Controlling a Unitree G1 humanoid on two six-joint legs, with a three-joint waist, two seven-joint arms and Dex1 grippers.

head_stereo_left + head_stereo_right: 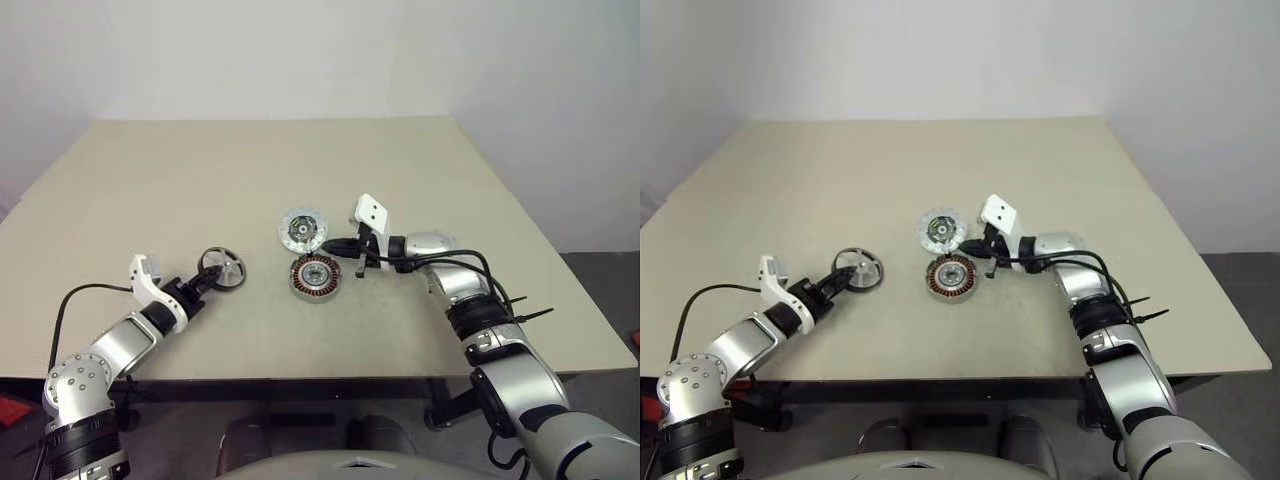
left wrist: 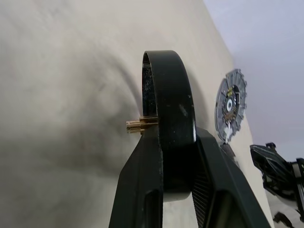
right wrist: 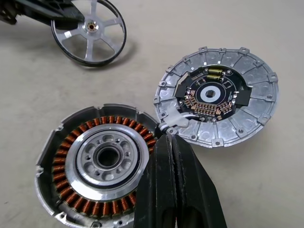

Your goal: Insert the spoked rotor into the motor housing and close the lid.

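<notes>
The spoked rotor [image 1: 222, 268] is held tilted above the table, left of the other parts. My left gripper [image 1: 208, 277] is shut on its black rim [image 2: 171, 109], one finger on each side. The motor housing [image 1: 316, 277], with its copper windings facing up, lies flat at the table's middle. The lid [image 1: 301, 229] lies just behind it with its patterned side up. My right gripper [image 3: 168, 137] is shut with nothing in it. Its tips rest where the housing [image 3: 102, 159] and the lid [image 3: 216, 95] meet, beside a small white connector.
The beige table [image 1: 200, 180] is bare around the three parts, with wide room to the left and behind. Its front edge runs just below my arms. A white wall stands behind it.
</notes>
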